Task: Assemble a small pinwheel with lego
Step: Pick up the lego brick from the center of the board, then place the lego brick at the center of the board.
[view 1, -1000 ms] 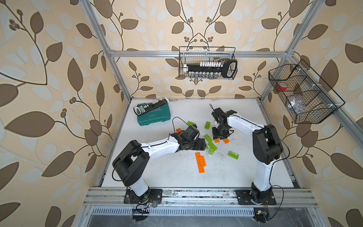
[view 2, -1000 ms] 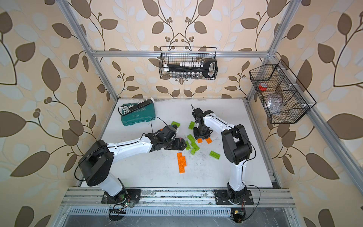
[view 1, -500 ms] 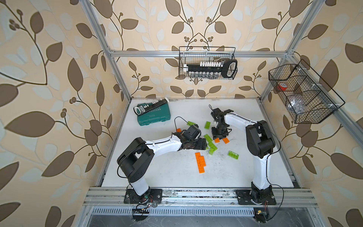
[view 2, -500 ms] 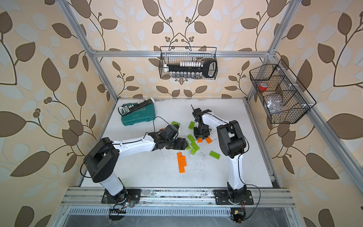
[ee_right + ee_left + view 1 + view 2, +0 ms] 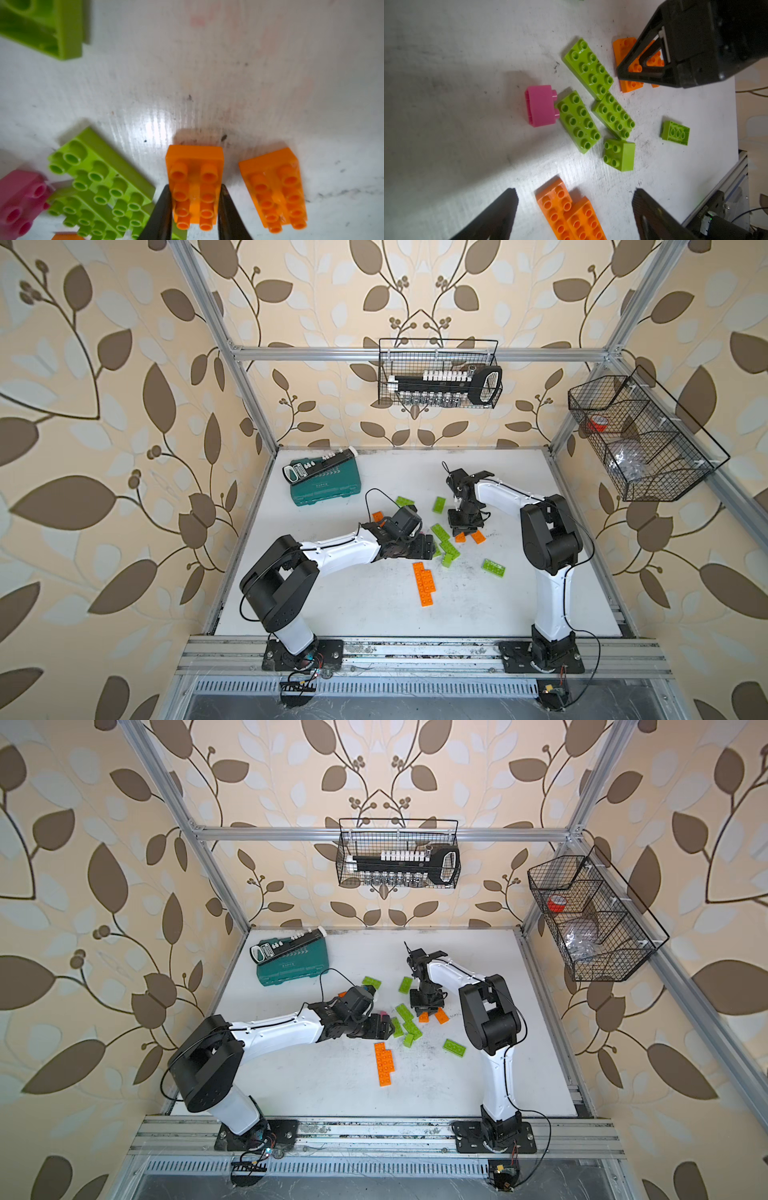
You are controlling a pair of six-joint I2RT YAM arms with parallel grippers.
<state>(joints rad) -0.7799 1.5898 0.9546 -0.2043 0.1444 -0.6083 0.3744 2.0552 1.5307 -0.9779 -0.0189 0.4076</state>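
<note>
Item, orange brick [image 5: 195, 158]: studs up on the table [image 5: 249, 72]. Only my right wrist view shows my right gripper [image 5: 195, 195] clamped on its two long sides; in both top views the gripper body hides that contact. A second orange brick [image 5: 272, 182] lies just beside, outside the grip.
Item, pink brick [image 5: 540, 106]: on its side, ahead of my left gripper [image 5: 574, 191], whose jaws are spread wide.

Left gripper [image 5: 574, 192] spread wide – right gripper [image 5: 195, 187] narrow, pointing down.
</note>
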